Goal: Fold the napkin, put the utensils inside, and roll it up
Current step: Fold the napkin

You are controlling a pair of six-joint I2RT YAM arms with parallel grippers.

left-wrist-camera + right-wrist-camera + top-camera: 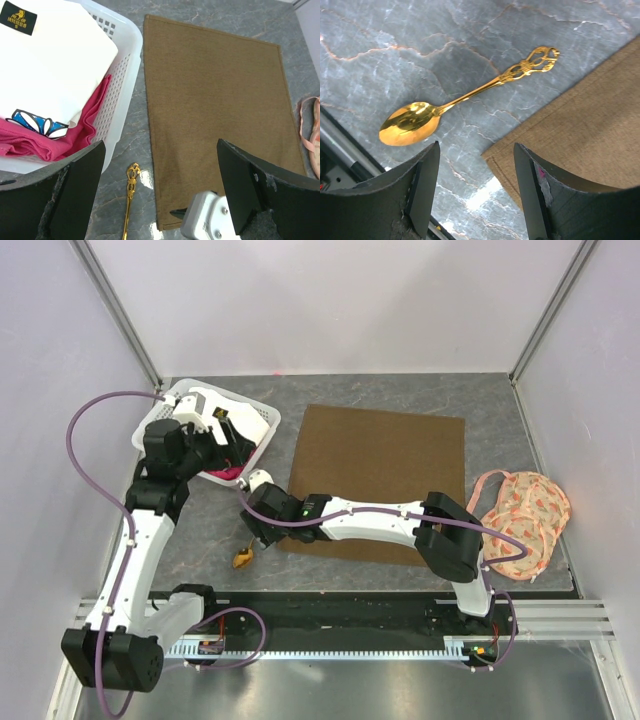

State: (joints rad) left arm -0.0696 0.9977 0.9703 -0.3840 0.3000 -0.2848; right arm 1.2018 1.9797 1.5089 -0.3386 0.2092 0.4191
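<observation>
The olive-brown napkin (385, 470) lies flat and unfolded on the grey table, and also shows in the left wrist view (215, 100). The gold spoon (243, 558) lies on the table just left of the napkin's near-left corner, bowl toward the near edge. My right gripper (263, 532) is open and empty; in its wrist view (476, 147) it hovers between the spoon (470, 95) and the napkin corner (570, 130). My left gripper (222, 455) is open and empty, up beside the basket; its view (161, 145) shows the spoon handle (131, 185).
A white plastic basket (262, 422) at the far left holds a white cloth with a black label (50, 60) and a pink cloth (30, 142). A peach floral fabric piece (522, 520) lies right of the napkin. My right arm (380, 518) reaches across the napkin's near edge.
</observation>
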